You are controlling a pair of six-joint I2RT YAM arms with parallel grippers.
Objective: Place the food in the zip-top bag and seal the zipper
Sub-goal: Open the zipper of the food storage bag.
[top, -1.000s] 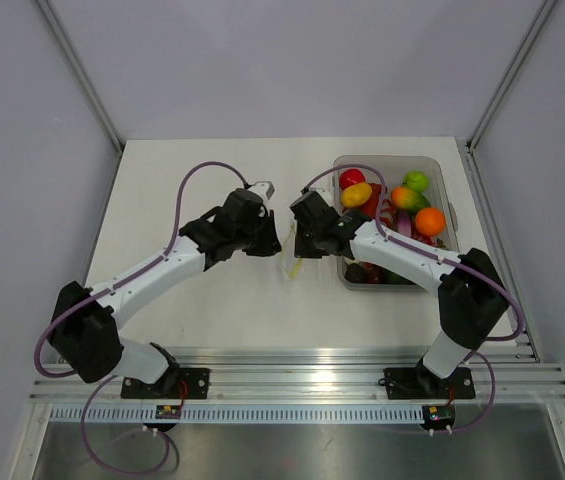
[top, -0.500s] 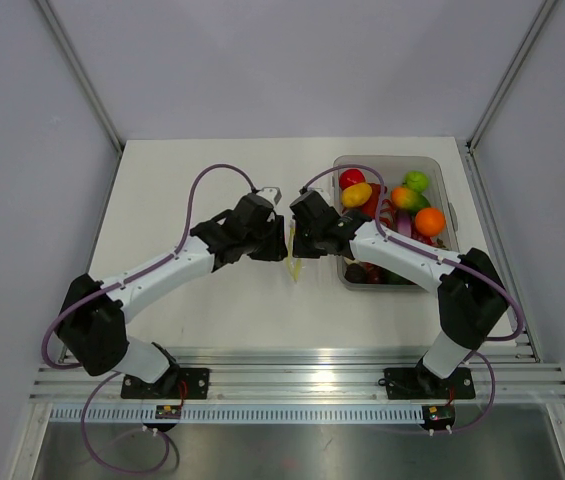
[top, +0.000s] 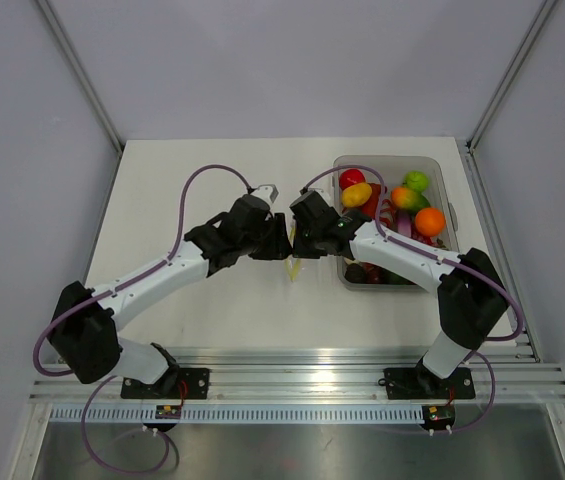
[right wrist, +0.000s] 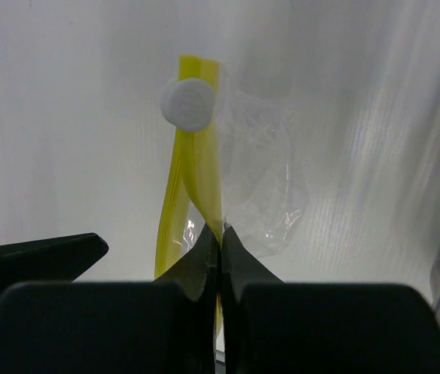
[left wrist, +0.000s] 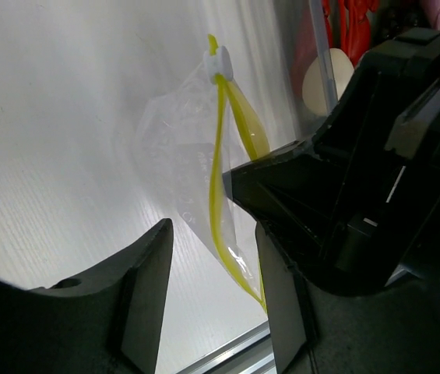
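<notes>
The right tool [right wrist: 220,234] is pinching the zipper [right wrist: 202,164], and the spread left tool [left wrist: 213,261], straddling its free side, is risking missing that thin, loose strip.

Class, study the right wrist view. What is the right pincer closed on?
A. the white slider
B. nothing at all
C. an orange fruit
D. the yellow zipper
D: the right pincer is pinched shut on the yellow zipper, and the white slider sits untouched further along the strip.
</notes>
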